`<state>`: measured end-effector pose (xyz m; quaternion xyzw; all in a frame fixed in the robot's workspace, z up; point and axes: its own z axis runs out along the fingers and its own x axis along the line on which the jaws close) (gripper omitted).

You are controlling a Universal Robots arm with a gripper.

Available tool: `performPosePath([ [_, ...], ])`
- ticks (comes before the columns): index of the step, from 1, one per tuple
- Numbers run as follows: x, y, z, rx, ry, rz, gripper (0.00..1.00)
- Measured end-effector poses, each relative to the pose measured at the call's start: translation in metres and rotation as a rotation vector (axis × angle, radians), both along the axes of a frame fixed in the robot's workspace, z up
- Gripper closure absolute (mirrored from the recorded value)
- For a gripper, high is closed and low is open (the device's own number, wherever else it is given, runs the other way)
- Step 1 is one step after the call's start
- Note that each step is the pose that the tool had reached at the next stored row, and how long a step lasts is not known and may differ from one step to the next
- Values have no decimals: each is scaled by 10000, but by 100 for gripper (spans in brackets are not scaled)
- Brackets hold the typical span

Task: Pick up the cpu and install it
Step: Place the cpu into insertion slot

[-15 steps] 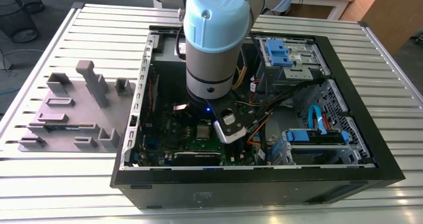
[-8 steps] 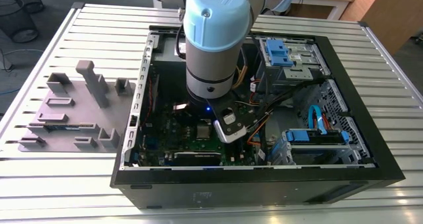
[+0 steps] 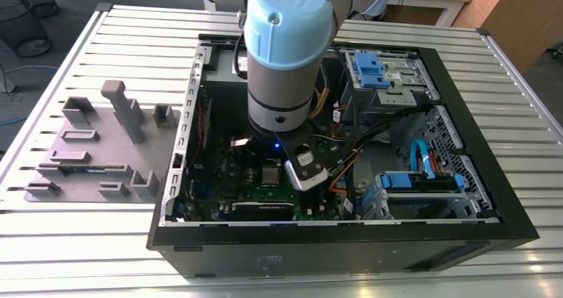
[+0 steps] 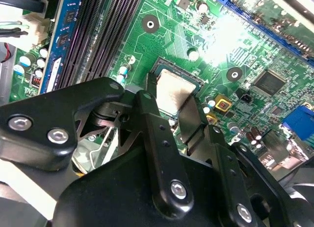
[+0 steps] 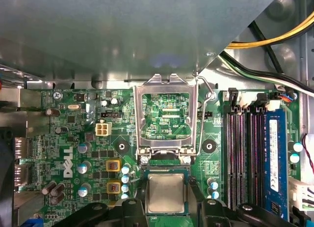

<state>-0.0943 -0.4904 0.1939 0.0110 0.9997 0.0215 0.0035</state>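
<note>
Inside the open computer case [image 3: 343,248], low over the green motherboard [image 5: 78,119], at the end of the arm [image 3: 279,60]: gripper [image 4: 170,100] closed on the cpu [image 5: 166,193], black fingers [image 4: 149,121] pressed to two opposite edges of its dull silvery top. Held flat and square right at the socket [image 4: 181,69]; cannot tell whether seated in it or just above. Just beside the socket, touching its hinge end, the metal load frame [image 5: 164,114], swung open, green board showing through its window. Near the socket on one side, in the first wrist view, a row of dark memory slots [image 5: 243,158], with one blue module [image 5: 275,158] in the outermost. Under the case, a slatted metal table [image 3: 53,245]. On it at the exterior view's left, well apart from the gripper, a grey parts fixture [image 3: 97,153].
</note>
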Motion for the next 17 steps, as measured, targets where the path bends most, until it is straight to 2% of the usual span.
performPosePath([
  [17, 29, -2, -27, 2, 10, -2, 55],
])
